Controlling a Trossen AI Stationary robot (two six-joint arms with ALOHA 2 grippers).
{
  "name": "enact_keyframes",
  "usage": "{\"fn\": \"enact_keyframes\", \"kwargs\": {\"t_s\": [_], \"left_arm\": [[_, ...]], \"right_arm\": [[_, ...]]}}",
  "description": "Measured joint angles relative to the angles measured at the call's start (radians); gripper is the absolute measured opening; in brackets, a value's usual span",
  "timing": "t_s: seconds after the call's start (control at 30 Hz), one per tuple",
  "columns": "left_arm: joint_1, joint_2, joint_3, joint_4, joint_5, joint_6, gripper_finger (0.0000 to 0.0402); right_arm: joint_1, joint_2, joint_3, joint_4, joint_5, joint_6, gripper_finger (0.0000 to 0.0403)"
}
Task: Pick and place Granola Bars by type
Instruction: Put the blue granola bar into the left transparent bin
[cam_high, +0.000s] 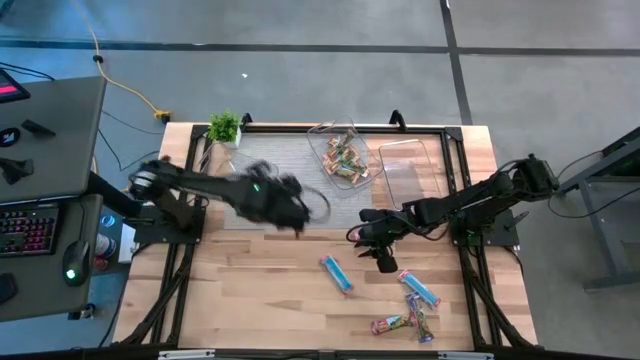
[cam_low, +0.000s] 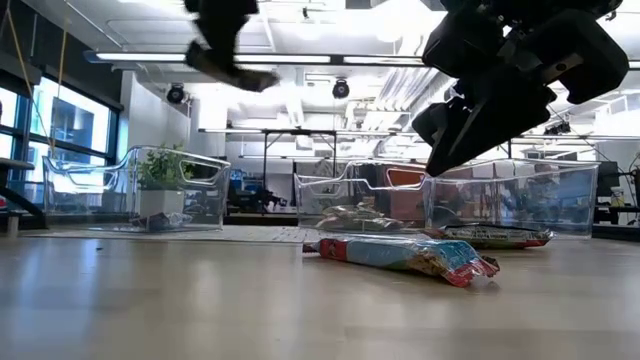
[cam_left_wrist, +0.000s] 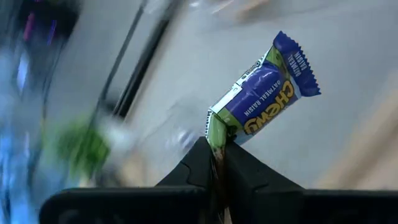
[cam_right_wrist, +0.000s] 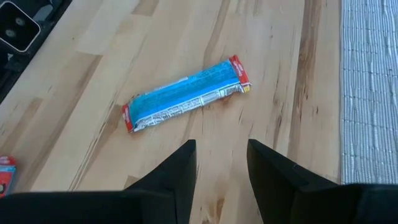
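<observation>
Left gripper (cam_left_wrist: 219, 163) clenched on purple bar (cam_left_wrist: 261, 96), pinching one wrapper end; light, floppy, slick foil. Right gripper (cam_right_wrist: 221, 163) parted above blue bar (cam_right_wrist: 185, 94); take mid-body.

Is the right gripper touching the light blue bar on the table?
Apart. The right wrist view shows the right gripper open, with bare wood between its fingertips and the light blue bar.

Loose bars on the wood: four (two blue (cam_high: 336, 274) (cam_high: 421, 289), two mixed (cam_high: 388, 324) (cam_high: 423, 321)). One bar (cam_left_wrist: 261, 93) gripped. Tubs: three, one (cam_high: 340, 152) holding several bars.
</observation>
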Motion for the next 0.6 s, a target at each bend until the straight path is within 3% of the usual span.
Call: {"fn": "enact_keyframes", "kwargs": {"t_s": [0.07, 0.23, 0.5, 0.6], "left_arm": [[0.058, -0.048, -0.049, -0.072, -0.008, -0.186, 0.0021], [0.200, -0.183, -0.241, 0.040, -0.002, -0.424, 0.0022], [0.380, -0.197, -0.547, 0.157, 0.180, -0.494, 0.0022], [0.409, -0.194, -0.643, 0.289, 0.261, -0.408, 0.0022]], "right_arm": [[0.000, 0.000, 0.000, -0.001, 0.000, 0.001, 0.0126], [0.000, 0.000, 0.000, 0.005, 0.002, 0.003, 0.0126], [0.000, 0.000, 0.000, 0.010, 0.004, 0.003, 0.0126], [0.000, 0.000, 0.000, 0.007, 0.004, -0.003, 0.0126]]}}
